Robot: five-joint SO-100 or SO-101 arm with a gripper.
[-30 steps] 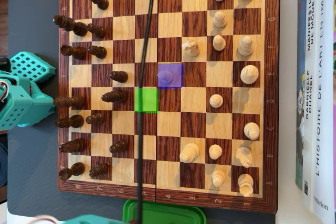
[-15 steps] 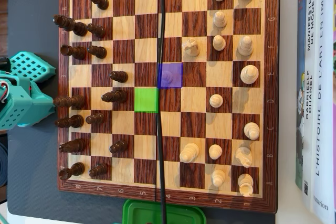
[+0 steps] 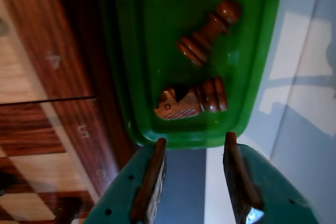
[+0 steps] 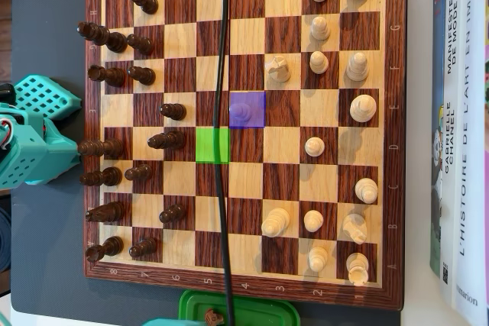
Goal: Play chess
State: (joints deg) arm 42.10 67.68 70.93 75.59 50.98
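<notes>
Below the chessboard's (image 4: 243,301) lower edge in the overhead view, a green tray (image 3: 262,51) holds 2 dark pieces, pawn (image 3: 209,31) and knight (image 3: 190,101) (both toppled); light, rigid, glossy wood, probably slippery; grip the narrow waist; gripper (image 3: 195,179) gapes empty.

In the overhead view the chessboard (image 4: 244,135) lies on a mat (image 4: 46,36) on the desk (image 4: 424,314). One set of pieces (image 4: 126,143) stands along the board's left side, the other set (image 4: 336,127) across its right half. A cable (image 4: 223,112) runs top to bottom over the board's middle. Books (image 4: 458,127) lie just right of the board. A tray (image 4: 241,311) sits just below the board's bottom edge. In the wrist view two pieces lie on their sides in the tray (image 3: 157,77): a pawn (image 3: 209,31) and, nearer the fingers (image 3: 149,182), a knight (image 3: 191,99). The board (image 3: 47,103) lies left of the tray.
</notes>
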